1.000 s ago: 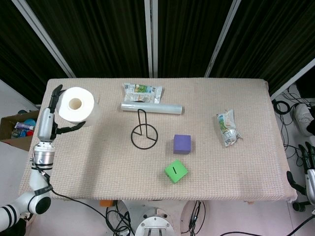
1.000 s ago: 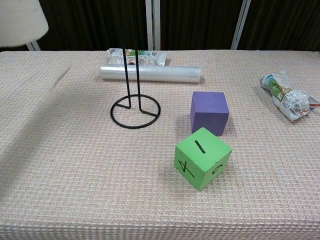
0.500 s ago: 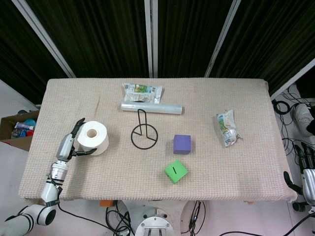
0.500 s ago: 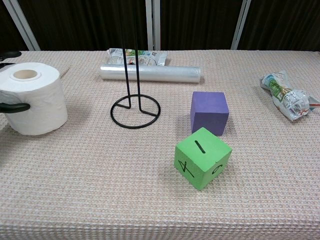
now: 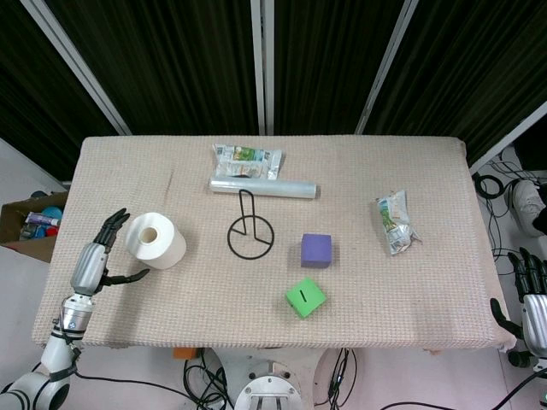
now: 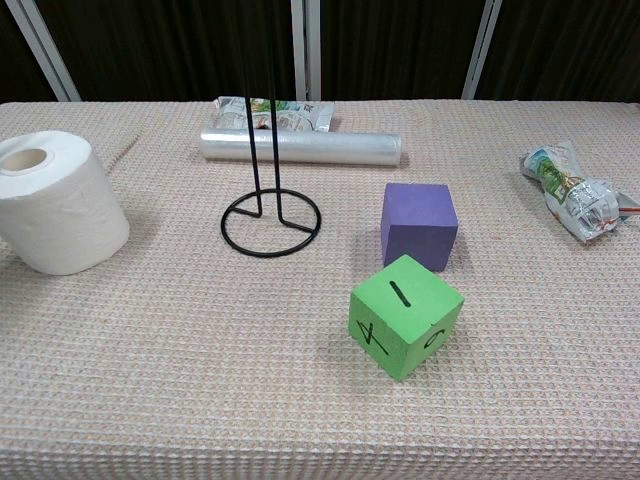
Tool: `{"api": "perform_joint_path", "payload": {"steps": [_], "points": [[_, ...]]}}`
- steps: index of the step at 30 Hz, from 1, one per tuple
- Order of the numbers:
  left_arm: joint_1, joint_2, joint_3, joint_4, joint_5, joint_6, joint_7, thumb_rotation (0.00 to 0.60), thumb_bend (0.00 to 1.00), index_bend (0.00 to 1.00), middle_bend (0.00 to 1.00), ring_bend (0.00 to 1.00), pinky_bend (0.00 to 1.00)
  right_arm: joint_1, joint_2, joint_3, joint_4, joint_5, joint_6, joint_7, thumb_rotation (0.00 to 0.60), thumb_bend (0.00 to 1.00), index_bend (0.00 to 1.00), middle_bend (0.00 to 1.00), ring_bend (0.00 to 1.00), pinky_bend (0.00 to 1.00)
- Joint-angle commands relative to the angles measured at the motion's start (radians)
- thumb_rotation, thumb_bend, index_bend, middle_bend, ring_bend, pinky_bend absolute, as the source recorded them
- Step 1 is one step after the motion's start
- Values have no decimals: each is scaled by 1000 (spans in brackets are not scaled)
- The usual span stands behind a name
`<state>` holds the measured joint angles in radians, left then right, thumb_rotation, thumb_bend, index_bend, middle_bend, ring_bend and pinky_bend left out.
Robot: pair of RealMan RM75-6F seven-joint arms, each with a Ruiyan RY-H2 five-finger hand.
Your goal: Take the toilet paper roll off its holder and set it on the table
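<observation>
roll (image 6: pixel 62 207): soft matt paper
holder (image 6: pixel 270 221): thin black wire
table (image 6: pixel 200 380): covered in rough woven cloth

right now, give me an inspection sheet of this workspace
surface: table under a beige woven cloth, flat.
job's things: toilet paper roll standing on end on the cloth, off the black wire holder, which is bare and upright.
clutter: purple cube, green cube, clear film roll, two crumpled snack packets.
robot hands: left robot hand open beside the roll, not touching; right robot hand off the table's right edge, fingers apart.
cables: loose on the floor, right and front.
surroundings: dark curtains behind; cardboard box on the floor, left.
</observation>
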<state>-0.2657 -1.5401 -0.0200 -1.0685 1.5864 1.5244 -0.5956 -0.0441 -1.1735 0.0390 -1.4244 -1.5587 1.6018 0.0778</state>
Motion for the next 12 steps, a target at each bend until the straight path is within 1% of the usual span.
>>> {"api": "perform_joint_path", "payload": {"steps": [1, 4, 7, 10, 12], "points": [[116, 185, 87, -160, 82, 137, 385, 344, 49, 0, 0, 0, 184, 2, -7, -8, 8, -9, -3, -32, 600, 300, 0, 0, 0, 0], [173, 268, 126, -266, 68, 146, 507, 348, 44, 0, 0, 0, 183, 6, -15, -11, 9, -3, -21, -47, 600, 299, 0, 0, 0, 0], [217, 306, 150, -305, 60, 156, 600, 348, 44, 0, 0, 0, 181, 12, -24, -13, 13, 7, -40, -60, 600, 299, 0, 0, 0, 0], [247, 317, 161, -322, 56, 164, 638, 349, 44, 1, 0, 0, 180, 14, -30, -14, 11, 11, -49, -74, 600, 300, 0, 0, 0, 0], [259, 319, 162, -325, 52, 164, 634, 349, 45, 1, 0, 0, 180, 15, -33, -13, 7, 10, -48, -81, 600, 300, 0, 0, 0, 0]]}}
